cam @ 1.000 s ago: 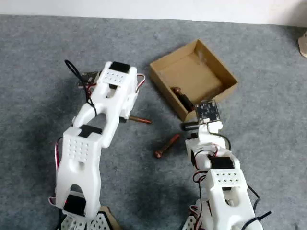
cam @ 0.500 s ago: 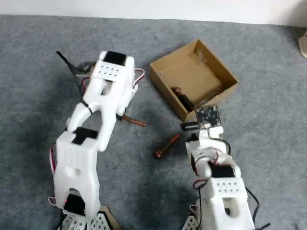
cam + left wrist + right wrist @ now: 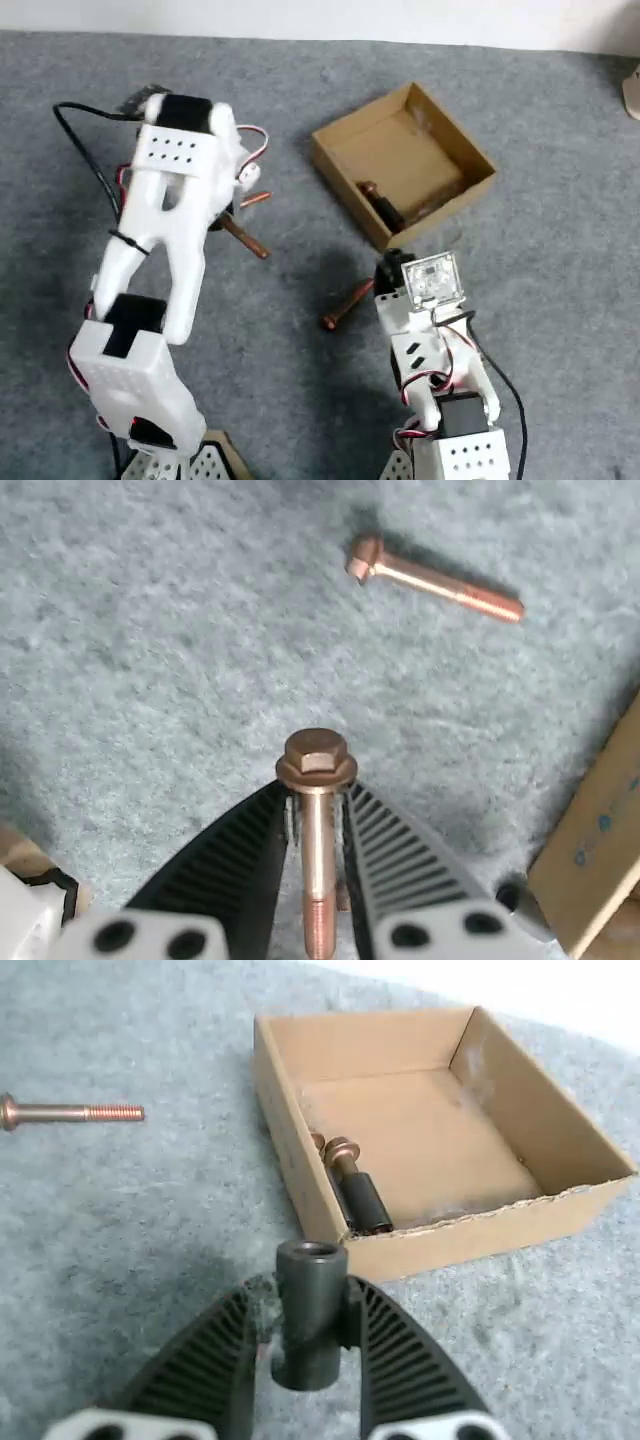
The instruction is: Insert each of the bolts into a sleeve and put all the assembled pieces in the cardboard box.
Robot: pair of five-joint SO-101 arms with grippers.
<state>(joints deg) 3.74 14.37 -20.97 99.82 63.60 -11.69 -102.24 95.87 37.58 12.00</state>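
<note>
Gripping a copper bolt by its smooth shank, the left pincer sits upper left in the high view, with open, fuzzy grey surface around it. The right pincer is clamped on a dark tubular sleeve just below the cardboard box. An assembled piece lies against the box's lower-left wall, and a loose bolt lies at centre frame.

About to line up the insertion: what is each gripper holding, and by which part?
The left gripper clamps a bolt by its shank, just under the head. The right gripper clamps a sleeve around its body, open end sticking out.
</note>
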